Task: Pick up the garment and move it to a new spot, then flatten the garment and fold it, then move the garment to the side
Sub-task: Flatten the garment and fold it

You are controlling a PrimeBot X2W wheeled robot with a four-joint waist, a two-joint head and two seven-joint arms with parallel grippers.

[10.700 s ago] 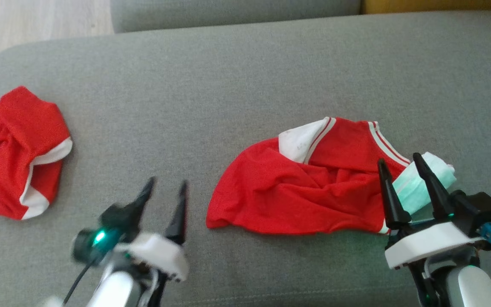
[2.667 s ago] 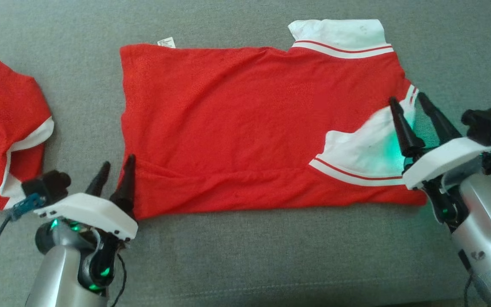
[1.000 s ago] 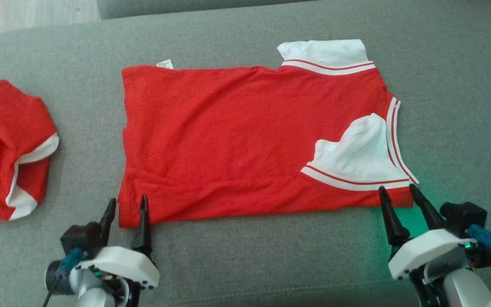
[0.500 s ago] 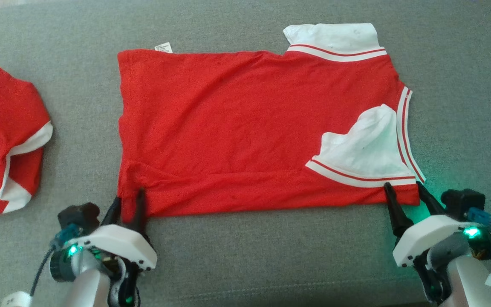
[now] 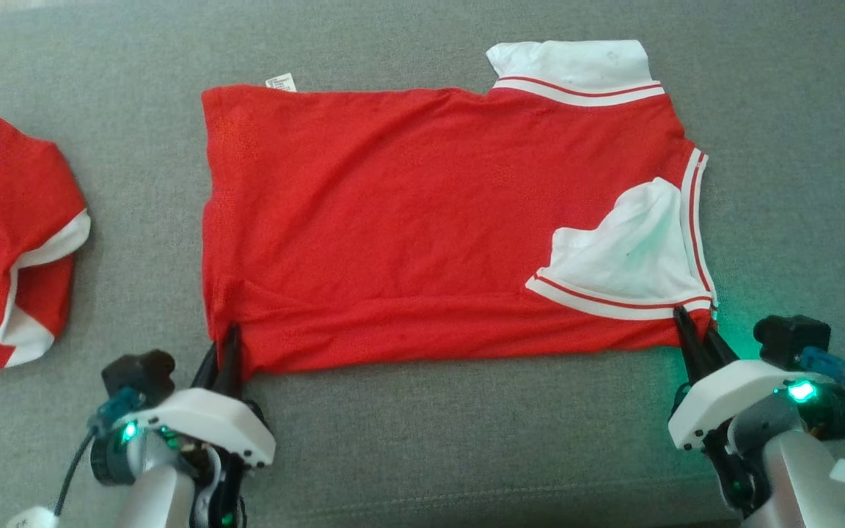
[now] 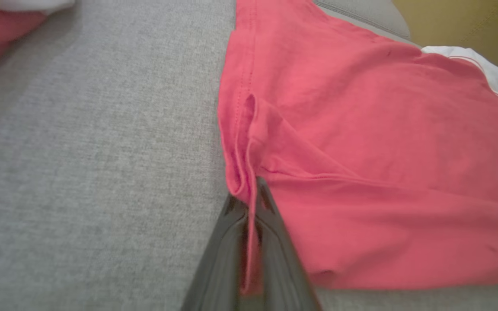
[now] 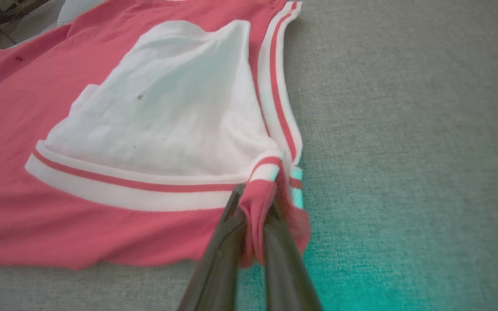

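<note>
Two-point pinch on garment (image 5: 422, 220), spread flat mid-frame on sofa (image 5: 422, 455). Clamped left gripper (image 5: 227, 339) shut onto lower-left hem corner, right gripper (image 5: 688, 324) onto lower-right shoulder corner, likely for lifting near edge into fold.

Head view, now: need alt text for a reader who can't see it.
A red garment with white trim lies spread flat on a grey cushion, with the left gripper shut on its near-left corner and the right gripper shut on its near-right corner. A second red garment sits crumpled at the left edge.
</note>
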